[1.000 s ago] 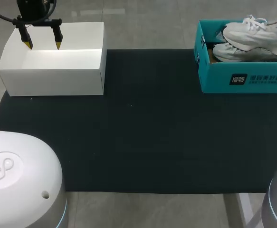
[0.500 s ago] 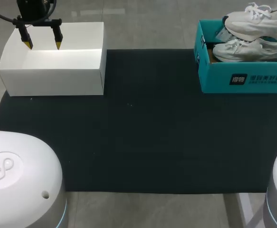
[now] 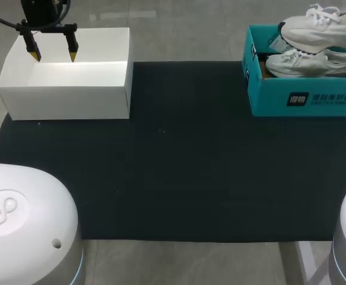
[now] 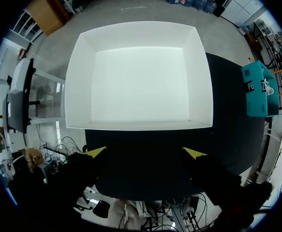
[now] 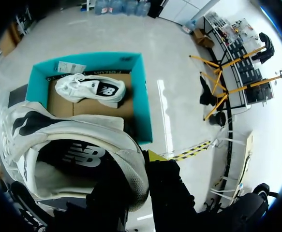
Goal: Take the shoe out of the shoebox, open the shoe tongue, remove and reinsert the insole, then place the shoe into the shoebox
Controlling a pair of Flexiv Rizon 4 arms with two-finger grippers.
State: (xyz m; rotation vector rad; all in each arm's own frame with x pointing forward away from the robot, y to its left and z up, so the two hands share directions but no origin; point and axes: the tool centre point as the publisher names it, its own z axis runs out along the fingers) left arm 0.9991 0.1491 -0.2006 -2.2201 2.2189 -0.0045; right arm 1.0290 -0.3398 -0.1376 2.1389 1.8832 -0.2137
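A black mat [image 3: 178, 172] is spread over the table. A white box [image 3: 66, 98] is set at the mat's far left corner. A teal shoebox [image 3: 303, 98] is set at the far right corner. The two boxes are well apart, and bare mat is seen between them. The white box is open at the top, and only its white floor is seen inside.

Two boxes, two white shoes and two claws can be counted. The lying shoe [image 3: 306, 62] is laid on its sole on the brown floor of the teal shoebox. A white paper tag [image 5: 70, 66] is seen near it, by the far wall of the shoebox. The lifted shoe [image 3: 318, 29] is held up in the air over the teal shoebox, above the lying shoe.

The left claw [image 3: 53, 56] is held high over the white box. Its two yellow-tipped fingers are spread wide, and no thing is touched by them.

The right claw [image 5: 133, 166] is seen only in the right wrist view. It is closed on the heel rim of the lifted shoe. One finger [image 5: 155, 155] with a yellow tip is pressed on the outside of the heel. The other finger is tucked inside the shoe, and its tip is hidden.
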